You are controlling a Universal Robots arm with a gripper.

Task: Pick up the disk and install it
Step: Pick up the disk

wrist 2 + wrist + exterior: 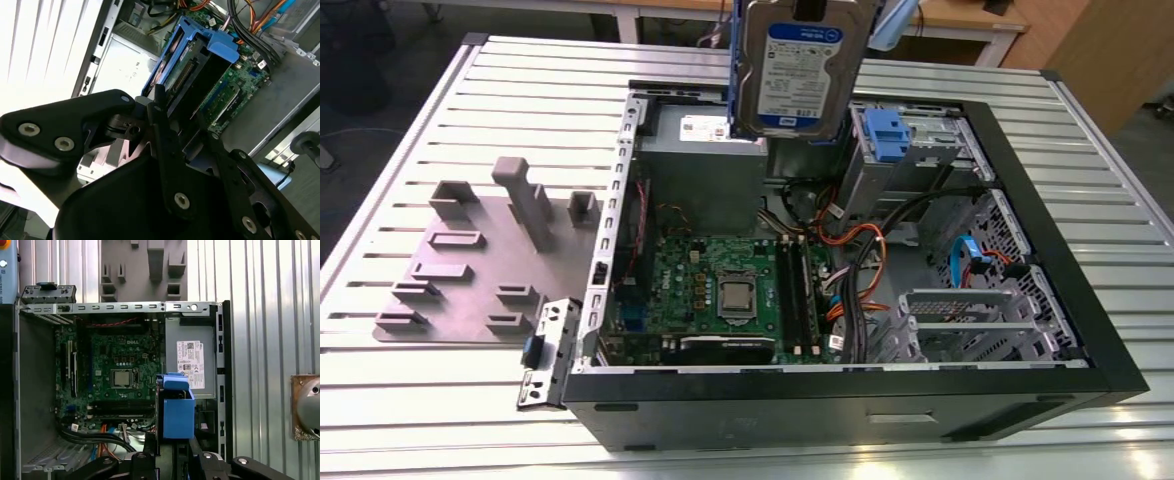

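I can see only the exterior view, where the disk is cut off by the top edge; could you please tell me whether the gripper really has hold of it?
Observer: Yes. In the second wrist view the gripper is shut on the disk, clamping its blue frame from both sides.
Operator: Thank you. And what lies beneath the disk, seen from above?
Observer: In the first wrist view the disk shows edge-on, lined up with the boundary between the grey power supply box and the motherboard.
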